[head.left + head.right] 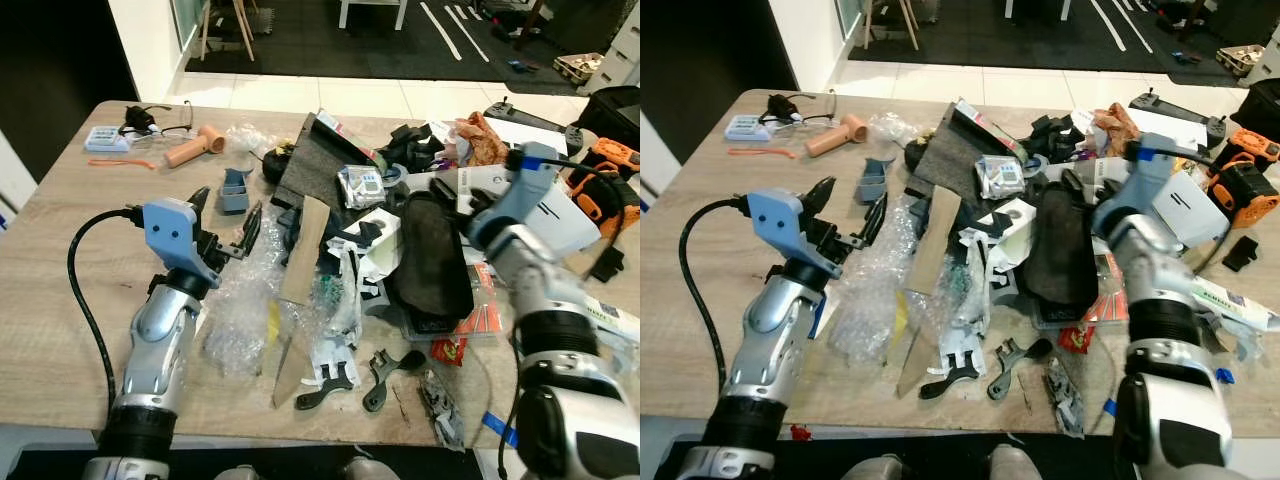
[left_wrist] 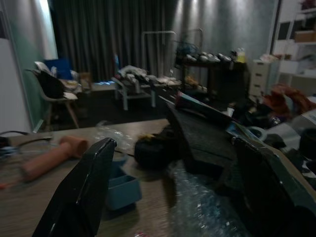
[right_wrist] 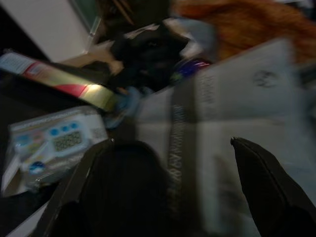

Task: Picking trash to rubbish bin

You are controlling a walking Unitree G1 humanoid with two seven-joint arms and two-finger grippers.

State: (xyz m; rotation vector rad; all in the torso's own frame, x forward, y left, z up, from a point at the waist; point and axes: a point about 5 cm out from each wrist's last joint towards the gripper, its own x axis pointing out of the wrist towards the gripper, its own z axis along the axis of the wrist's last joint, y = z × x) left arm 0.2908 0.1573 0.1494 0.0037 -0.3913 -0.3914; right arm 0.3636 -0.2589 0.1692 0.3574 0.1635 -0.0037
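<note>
My left gripper (image 1: 225, 222) fingers spread, empty, over bubble wrap (image 1: 238, 300), blue bin (image 1: 234, 190) at 12 o'clock, right gripper (image 3: 170, 163) spread above black pouch (image 1: 432, 255), nothing held

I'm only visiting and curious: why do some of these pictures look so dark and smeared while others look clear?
Left and right eye views: bright, even light, sharp on the cluttered wooden table. Left wrist view: dim, a dark room behind; the open left gripper is soft, close to the lens. Right wrist view: dark and smeared; the open right gripper and the white packaged timer are blurred.
</note>
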